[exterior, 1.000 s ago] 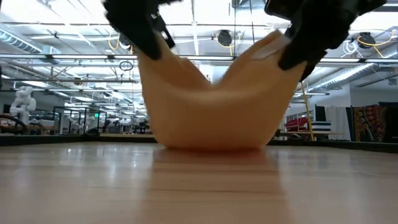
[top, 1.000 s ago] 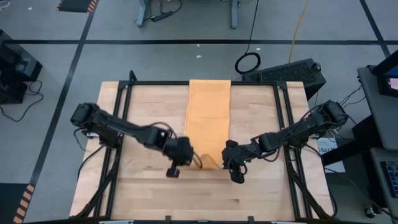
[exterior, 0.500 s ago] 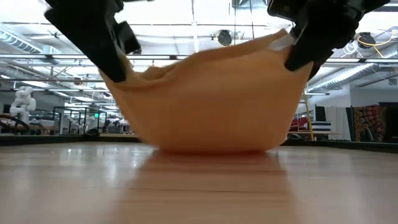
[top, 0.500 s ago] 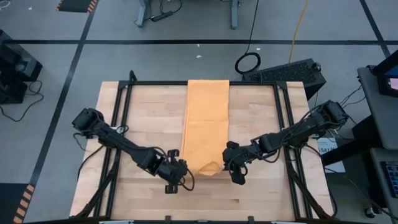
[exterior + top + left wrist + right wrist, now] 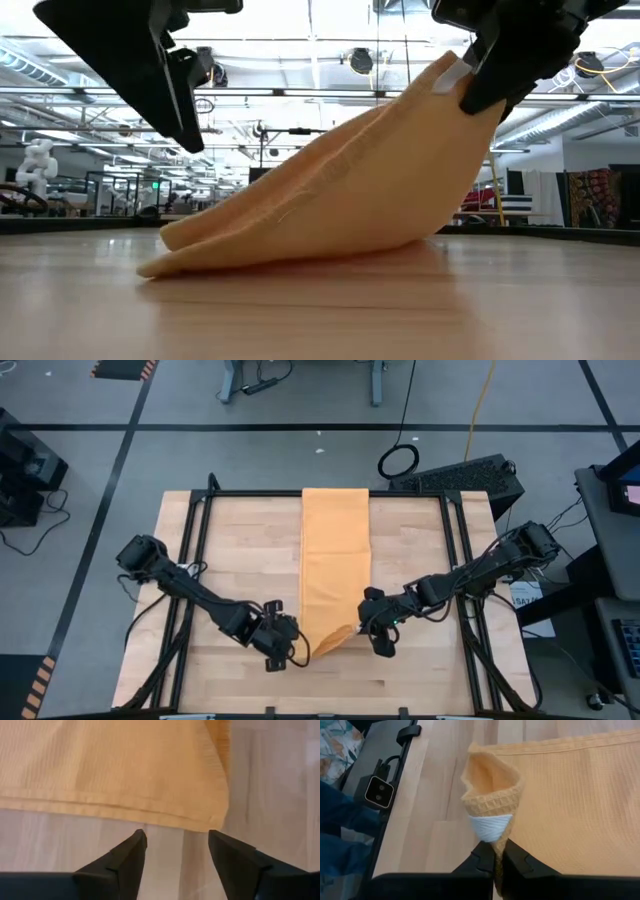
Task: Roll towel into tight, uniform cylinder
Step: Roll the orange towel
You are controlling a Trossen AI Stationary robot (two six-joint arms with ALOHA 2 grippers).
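Pinching one near corner of the towel (image 5: 334, 565), the right tool (image 5: 372, 632) holds that corner lifted off the bench (image 5: 240, 540), its fingers (image 5: 517, 860) pressed together on the cloth just below the small white label (image 5: 491, 827). From the right wrist view the gripped corner stands up in a cone-like fold, with the rest of the mustard-yellow cloth spread flat beyond it.

The towel lies as a long strip down the middle of the bench, running from the far edge toward the near edge. At table height it slopes from the raised corner under the right tool down to the opposite near corner, which rests on the wood.

The left tool (image 5: 283, 650) sits near the bench's near edge, just beside that lowered corner. Its two dark fingers (image 5: 125, 865) stand apart with nothing between them; the left wrist view shows bare wood in the gap and the towel's hemmed edge lying just ahead of the fingertips, not touched. In the low view the left tool (image 5: 165, 75) hangs above the bench, clear of the cloth.

A black metal frame (image 5: 455, 550) borders the bench on its sides and far edge.
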